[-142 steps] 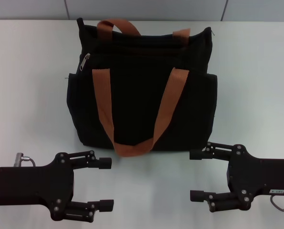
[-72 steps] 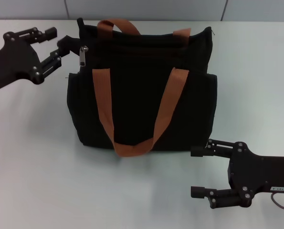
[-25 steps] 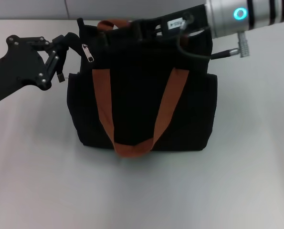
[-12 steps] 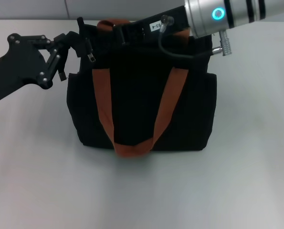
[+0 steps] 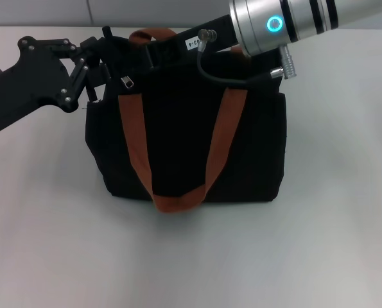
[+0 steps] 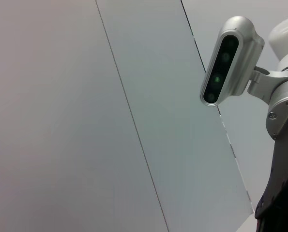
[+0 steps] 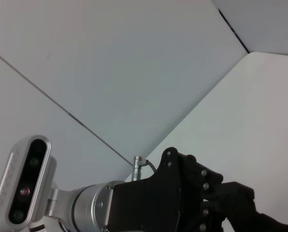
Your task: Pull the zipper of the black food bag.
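Right claw (image 5: 153,52) has slid along the black food bag (image 5: 184,138)'s top toward the left claw (image 5: 99,54); grips unclear. The zipper (image 5: 126,83) now hangs just below and between them, the bag's corner dragged leftward.

Even, bright overhead light — the desk (image 5: 319,212) reads pale and flat, with a soft shadow just beside the black food bag (image 5: 184,128), whose fabric swallows detail. A cyan indicator glows on the right arm's silver wrist — mild blur there.
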### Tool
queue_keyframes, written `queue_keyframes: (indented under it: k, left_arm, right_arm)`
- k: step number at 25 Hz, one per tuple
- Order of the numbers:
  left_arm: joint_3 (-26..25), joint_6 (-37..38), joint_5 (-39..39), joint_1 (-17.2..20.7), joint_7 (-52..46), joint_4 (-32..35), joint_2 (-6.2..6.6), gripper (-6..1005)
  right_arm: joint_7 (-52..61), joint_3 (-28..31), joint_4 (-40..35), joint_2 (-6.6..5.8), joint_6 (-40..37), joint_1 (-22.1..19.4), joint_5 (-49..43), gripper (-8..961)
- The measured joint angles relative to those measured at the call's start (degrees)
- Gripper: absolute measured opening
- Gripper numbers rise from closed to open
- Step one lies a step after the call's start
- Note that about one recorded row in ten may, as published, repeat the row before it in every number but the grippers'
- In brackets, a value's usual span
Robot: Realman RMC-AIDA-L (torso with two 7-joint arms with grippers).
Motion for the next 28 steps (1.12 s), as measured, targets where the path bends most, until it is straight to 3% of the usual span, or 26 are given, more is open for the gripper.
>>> queue_keyframes:
  k: [11, 23, 28]
  left_arm:
    - [-0.04, -0.43, 0.0, 0.0, 0.18, 0.0, 0.09, 62]
    - [0.22, -0.06, 0.0, 0.03, 0.02, 0.01, 0.09, 70]
    - [0.3, 0.0, 0.01, 0.02, 0.01, 0.01, 0.09, 73]
  right_arm:
    - [0.02, 0.68, -0.39, -0.17, 0.07, -1.15, 0.04, 814]
    - [0.02, 0.17, -0.14, -0.24, 1.53, -0.96, -0.3, 620]
    - [0.02, 0.17, -0.03, -0.24, 1.53, -0.84, -0.32, 372]
